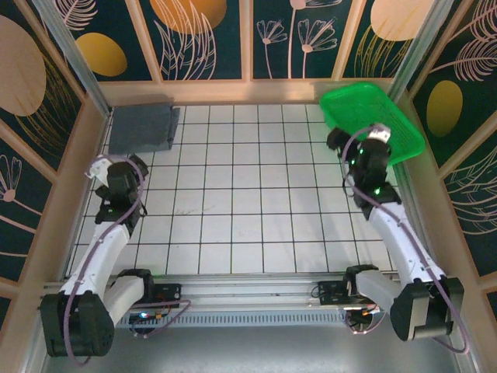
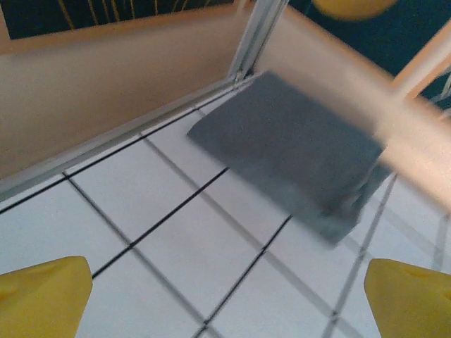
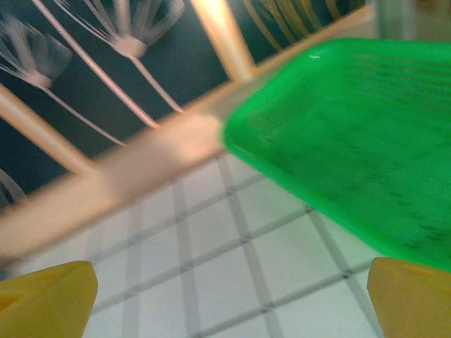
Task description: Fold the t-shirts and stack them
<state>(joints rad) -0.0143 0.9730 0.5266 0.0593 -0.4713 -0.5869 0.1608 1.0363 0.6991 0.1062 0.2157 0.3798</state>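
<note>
A folded slate-grey t-shirt point(image 1: 142, 128) lies flat in the far left corner of the tiled table; I cannot tell whether it is one or a stack. In the left wrist view the t-shirt point(image 2: 289, 151) lies ahead, against the wooden wall. My left gripper point(image 1: 124, 167) hovers just short of it, open, its yellow fingertips point(image 2: 46, 299) wide apart over bare tile, and the left gripper point(image 2: 225, 303) holds nothing. My right gripper point(image 1: 353, 148) is open at the near edge of the green basket point(image 1: 373, 116), and the right gripper point(image 3: 229, 303) is empty too.
The green mesh basket point(image 3: 352, 134) sits tilted at the far right corner. A wooden rail point(image 1: 248, 92) and patterned panels close the table at the back and both sides. White tiles point(image 1: 248, 202) span the middle between the arms.
</note>
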